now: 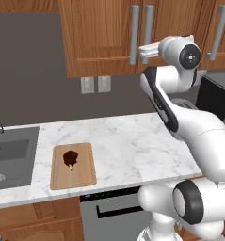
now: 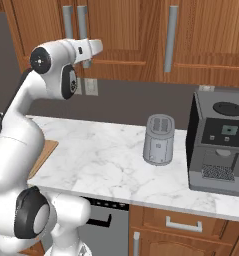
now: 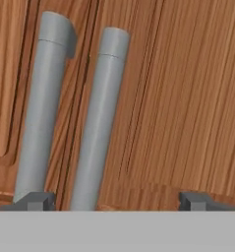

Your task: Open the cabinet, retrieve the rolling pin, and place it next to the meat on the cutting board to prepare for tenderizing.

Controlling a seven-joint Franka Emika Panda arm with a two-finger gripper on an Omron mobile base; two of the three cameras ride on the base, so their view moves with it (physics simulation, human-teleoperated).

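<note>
The two fingers stand wide apart, gripping nothing, right up at the closed cabinet. One of its two grey bar handles lies between the tips; the other sits just beside the left tip. Both doors are shut, so the rolling pin cannot be seen. Far below and to the fingers' left, on the marble table, lies one cutting board with one piece of meat on it. One toaster and one coffee machine stand on the table to the right
</note>
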